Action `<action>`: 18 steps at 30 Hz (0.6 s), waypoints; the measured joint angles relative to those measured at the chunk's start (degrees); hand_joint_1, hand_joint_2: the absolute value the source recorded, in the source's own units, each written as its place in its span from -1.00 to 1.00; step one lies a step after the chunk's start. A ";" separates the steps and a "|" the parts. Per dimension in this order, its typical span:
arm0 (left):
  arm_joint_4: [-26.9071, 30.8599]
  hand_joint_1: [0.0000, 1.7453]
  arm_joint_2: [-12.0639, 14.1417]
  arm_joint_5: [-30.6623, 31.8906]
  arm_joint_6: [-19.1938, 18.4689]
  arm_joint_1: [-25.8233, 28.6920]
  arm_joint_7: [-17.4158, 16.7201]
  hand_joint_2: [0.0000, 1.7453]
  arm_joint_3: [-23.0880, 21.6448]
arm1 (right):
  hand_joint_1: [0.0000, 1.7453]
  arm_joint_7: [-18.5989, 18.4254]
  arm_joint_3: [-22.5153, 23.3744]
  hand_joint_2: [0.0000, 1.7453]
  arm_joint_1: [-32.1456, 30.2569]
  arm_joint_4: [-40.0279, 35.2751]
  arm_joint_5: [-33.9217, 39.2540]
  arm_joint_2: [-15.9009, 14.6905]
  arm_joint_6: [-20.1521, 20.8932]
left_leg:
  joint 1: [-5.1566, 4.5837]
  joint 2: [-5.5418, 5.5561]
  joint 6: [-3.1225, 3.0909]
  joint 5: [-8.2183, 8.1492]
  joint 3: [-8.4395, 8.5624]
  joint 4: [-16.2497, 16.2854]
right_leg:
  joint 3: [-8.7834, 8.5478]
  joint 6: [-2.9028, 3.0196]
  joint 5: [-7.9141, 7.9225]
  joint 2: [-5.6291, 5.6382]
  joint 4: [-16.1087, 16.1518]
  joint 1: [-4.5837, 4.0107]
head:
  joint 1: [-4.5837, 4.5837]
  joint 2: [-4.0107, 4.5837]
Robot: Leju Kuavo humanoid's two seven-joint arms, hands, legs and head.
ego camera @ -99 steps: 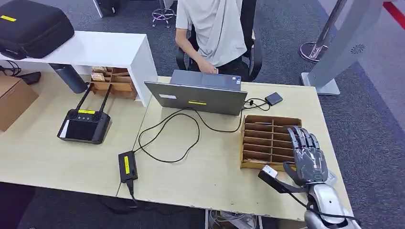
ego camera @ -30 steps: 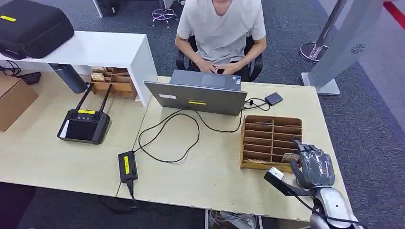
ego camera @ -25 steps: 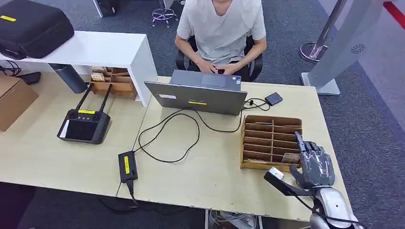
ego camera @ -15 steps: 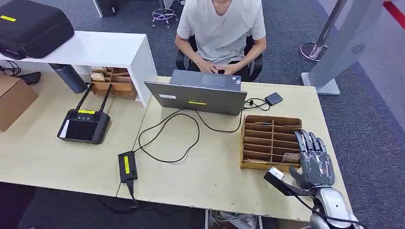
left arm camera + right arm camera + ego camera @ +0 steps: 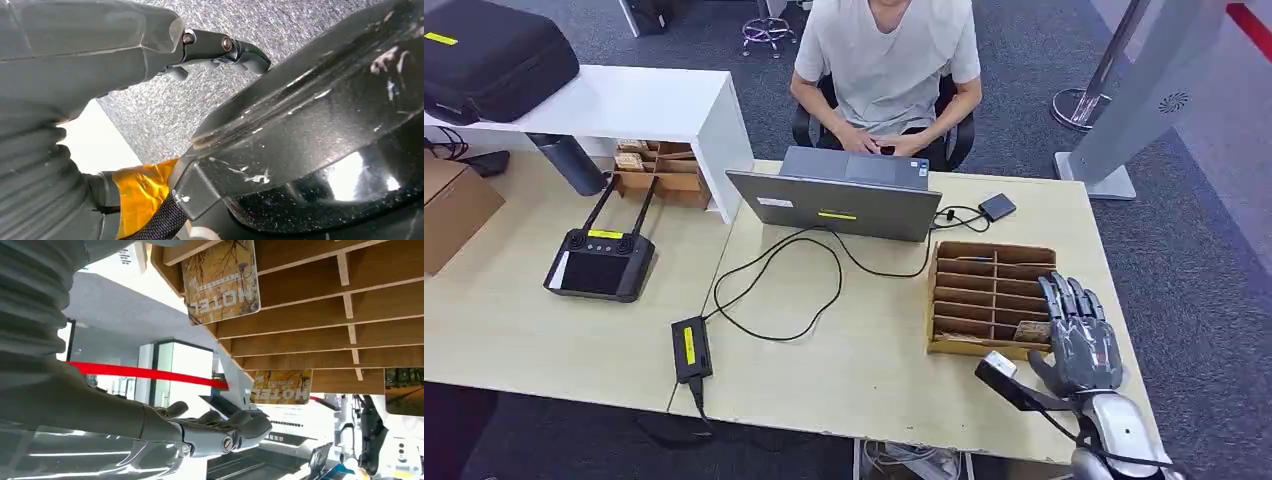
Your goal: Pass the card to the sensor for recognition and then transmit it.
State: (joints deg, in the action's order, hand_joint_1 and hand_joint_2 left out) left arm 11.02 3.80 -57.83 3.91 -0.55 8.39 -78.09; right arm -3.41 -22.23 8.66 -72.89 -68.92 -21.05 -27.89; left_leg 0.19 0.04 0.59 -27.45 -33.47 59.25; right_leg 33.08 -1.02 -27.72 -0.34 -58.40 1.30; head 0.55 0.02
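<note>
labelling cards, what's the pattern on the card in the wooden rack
Brownish, bare-tree print with "HOTEL" lettering on the card, best in the right wrist view.

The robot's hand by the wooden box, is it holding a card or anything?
No. The right hand is open beside the wooden card rack, holding nothing. A card still sits in the rack's near slot.

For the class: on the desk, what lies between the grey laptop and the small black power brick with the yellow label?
In the head view, a looping black cable runs across bare desk between the grey laptop and the black power brick.

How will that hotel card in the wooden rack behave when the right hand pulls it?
The card looks thin, flat and glossy: probably stiff, light, somewhat slippery. It stands in a narrow slot of the wooden rack, so it likely slides out edgewise. The right hand is open beside it.
</note>
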 joint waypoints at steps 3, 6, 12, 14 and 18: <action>0.00 -1.00 0.00 0.00 0.00 0.00 0.00 1.00 0.00 | -1.00 0.00 -0.02 1.00 0.03 0.15 -0.02 0.09 0.07 | 0.00 0.00 0.00 0.00 0.00 0.00 | 0.00 0.00 0.00 0.00 0.00 0.00 | 0.02 0.02; 0.00 -1.00 0.00 0.02 0.00 0.00 0.00 1.00 0.00 | -1.00 0.00 -0.04 1.00 0.05 0.24 -0.02 0.13 0.07 | 0.00 0.00 0.00 0.00 0.00 0.00 | 0.00 0.00 0.00 0.00 0.00 0.00 | 0.00 0.00; 0.00 -1.00 0.00 0.04 0.00 0.00 0.00 1.00 0.00 | 1.00 0.00 -0.07 1.00 0.09 0.42 0.41 0.26 0.13 | 0.00 0.00 0.00 0.00 0.00 0.00 | 0.00 0.00 0.00 0.00 0.00 0.00 | 0.00 0.02; 0.00 -1.00 0.00 0.04 0.00 0.00 0.00 1.00 0.00 | 1.00 0.00 -0.09 1.00 0.10 0.42 0.55 0.26 0.13 | 0.00 0.00 0.00 0.00 0.00 0.00 | 0.00 0.00 0.00 0.00 0.00 0.00 | 0.00 0.00; 0.00 -1.00 0.00 0.04 0.02 -0.01 -0.02 1.00 0.00 | 1.00 0.00 -0.17 1.00 0.15 0.42 1.07 0.28 0.11 | 0.00 0.00 0.00 0.00 0.00 0.00 | 0.00 0.00 0.00 0.00 0.00 0.00 | 0.02 0.00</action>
State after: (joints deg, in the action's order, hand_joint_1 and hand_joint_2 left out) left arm 11.02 3.80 -57.79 3.93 -0.56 8.37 -78.09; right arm -3.41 -22.40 8.82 -72.48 -67.84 -20.76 -27.78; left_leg 0.19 0.04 0.59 -27.45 -33.47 59.25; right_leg 33.07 -1.02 -27.72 -0.34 -58.40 1.30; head 0.57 0.02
